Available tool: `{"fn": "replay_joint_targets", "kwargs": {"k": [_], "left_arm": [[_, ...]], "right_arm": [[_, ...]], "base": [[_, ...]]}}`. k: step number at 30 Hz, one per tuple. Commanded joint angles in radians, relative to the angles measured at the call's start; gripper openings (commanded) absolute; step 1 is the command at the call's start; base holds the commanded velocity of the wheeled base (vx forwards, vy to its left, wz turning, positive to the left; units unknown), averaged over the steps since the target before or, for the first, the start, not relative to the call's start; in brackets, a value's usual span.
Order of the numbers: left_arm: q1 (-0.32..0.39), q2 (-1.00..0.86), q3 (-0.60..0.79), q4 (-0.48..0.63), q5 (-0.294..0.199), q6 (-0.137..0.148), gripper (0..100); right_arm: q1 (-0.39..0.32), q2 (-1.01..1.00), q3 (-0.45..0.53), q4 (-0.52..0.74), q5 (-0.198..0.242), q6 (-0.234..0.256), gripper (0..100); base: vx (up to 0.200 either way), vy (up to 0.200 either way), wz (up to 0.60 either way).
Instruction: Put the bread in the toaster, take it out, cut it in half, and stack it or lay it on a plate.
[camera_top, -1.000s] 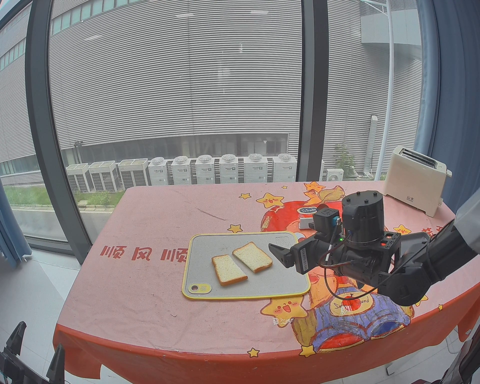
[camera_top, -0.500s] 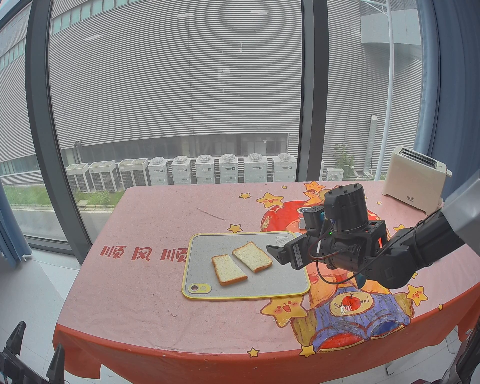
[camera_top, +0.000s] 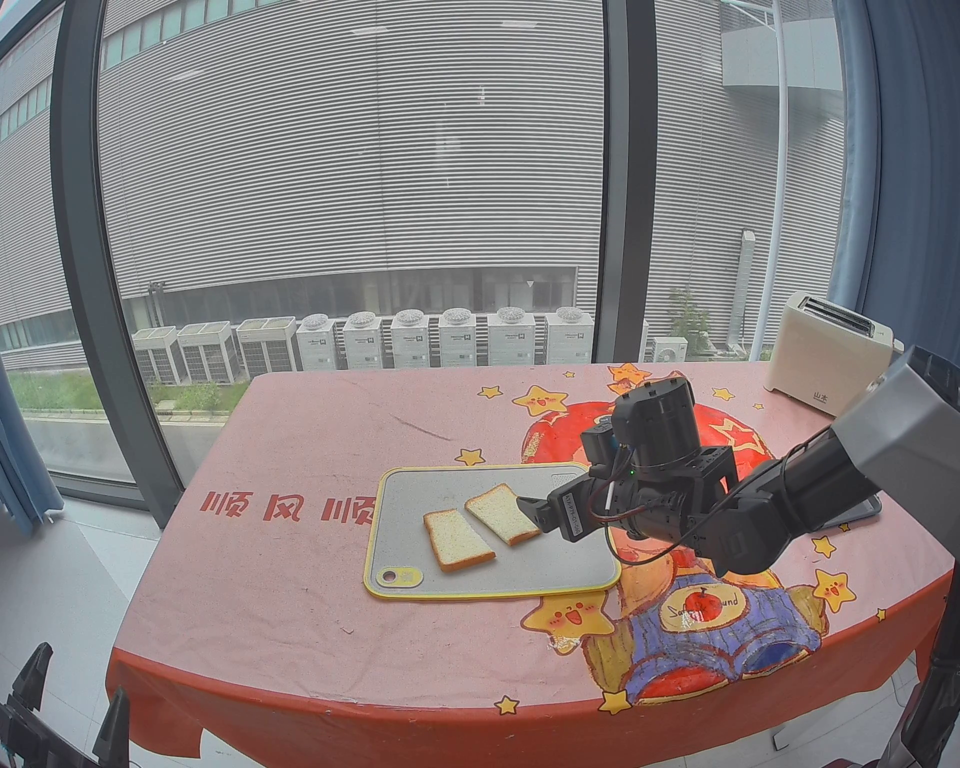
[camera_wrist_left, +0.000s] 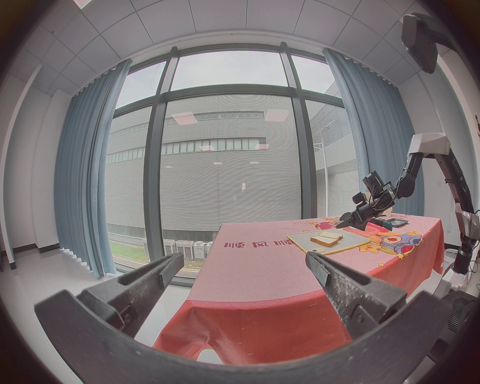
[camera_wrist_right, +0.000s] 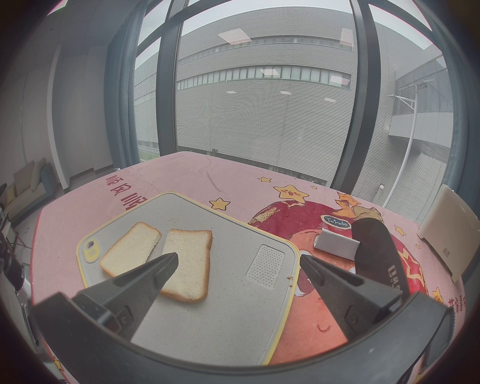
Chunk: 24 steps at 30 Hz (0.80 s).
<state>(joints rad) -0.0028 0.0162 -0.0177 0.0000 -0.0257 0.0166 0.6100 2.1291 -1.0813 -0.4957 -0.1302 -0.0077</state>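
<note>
Two toasted bread halves lie side by side on the grey, yellow-rimmed cutting board (camera_top: 560, 570), the left half (camera_top: 456, 539) nearer me and the right half (camera_top: 505, 514) farther back. My right gripper (camera_top: 532, 510) hovers open at the right half's edge. In the right wrist view, one finger (camera_wrist_right: 150, 277) overlaps the right half (camera_wrist_right: 187, 260) while the other finger sits over the board's right rim; the left half (camera_wrist_right: 129, 248) is beside it. My left gripper (camera_wrist_left: 242, 262) is open and empty, low and well off the table's left corner (camera_top: 65, 705).
A white toaster (camera_top: 830, 358) stands at the back right corner of the pink tablecloth. A black-handled object (camera_wrist_right: 377, 255) and a small white block (camera_wrist_right: 336, 243) lie just right of the board. A dark flat item (camera_top: 855, 512) lies behind the right arm.
My right gripper has moved slightly left and down from just right of the right bread half to its edge, staying open. The bread and the left arm have not moved.
</note>
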Motion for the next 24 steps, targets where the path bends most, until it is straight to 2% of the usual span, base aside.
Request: {"fn": "replay_joint_targets", "kwargs": {"k": [1, 7, 24], "left_arm": [[0.000, -0.005, 0.016, 0.000, 0.000, 0.000, 100], [0.000, -0.005, 0.016, 0.000, 0.000, 0.000, 100], [0.000, -0.005, 0.016, 0.000, 0.000, 0.000, 100]], "right_arm": [[-0.001, 0.040, -0.020, 0.000, 0.000, -0.002, 100], [-0.015, 0.058, -0.049, 0.003, 0.000, -0.003, 100], [-0.019, 0.091, -0.043, 0.002, -0.002, -0.011, 100]], "base": [[0.000, 0.000, 0.00], [0.000, 0.000, 0.00], [0.000, 0.000, 0.00]]}}
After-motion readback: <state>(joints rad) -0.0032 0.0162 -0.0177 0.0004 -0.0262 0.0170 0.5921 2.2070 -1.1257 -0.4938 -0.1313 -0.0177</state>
